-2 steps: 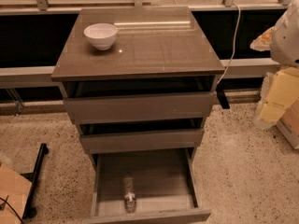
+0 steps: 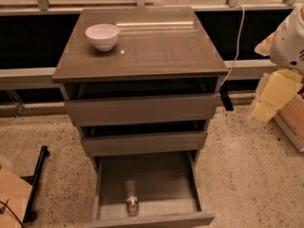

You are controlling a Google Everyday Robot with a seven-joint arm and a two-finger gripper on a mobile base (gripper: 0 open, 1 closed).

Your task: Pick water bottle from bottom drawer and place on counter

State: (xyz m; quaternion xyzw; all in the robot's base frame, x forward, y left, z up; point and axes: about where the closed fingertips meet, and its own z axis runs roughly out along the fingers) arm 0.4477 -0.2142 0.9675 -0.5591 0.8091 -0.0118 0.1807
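Observation:
The water bottle (image 2: 131,198) lies on its side in the open bottom drawer (image 2: 161,179), white cap toward the drawer front, left of the middle. The glossy grey-brown counter (image 2: 156,51) tops the cabinet. My gripper is partly in view. A white rounded part of my arm (image 2: 289,39) shows with the gripper's yellow fingers at the right edge, well away from the drawer and above floor level.
A white bowl (image 2: 102,35) stands on the counter's back left. The two upper drawers (image 2: 142,109) are slightly open. A box lies on the floor at right. A black stand (image 2: 35,179) and cardboard are at lower left. A white cable (image 2: 236,46) hangs beside the cabinet.

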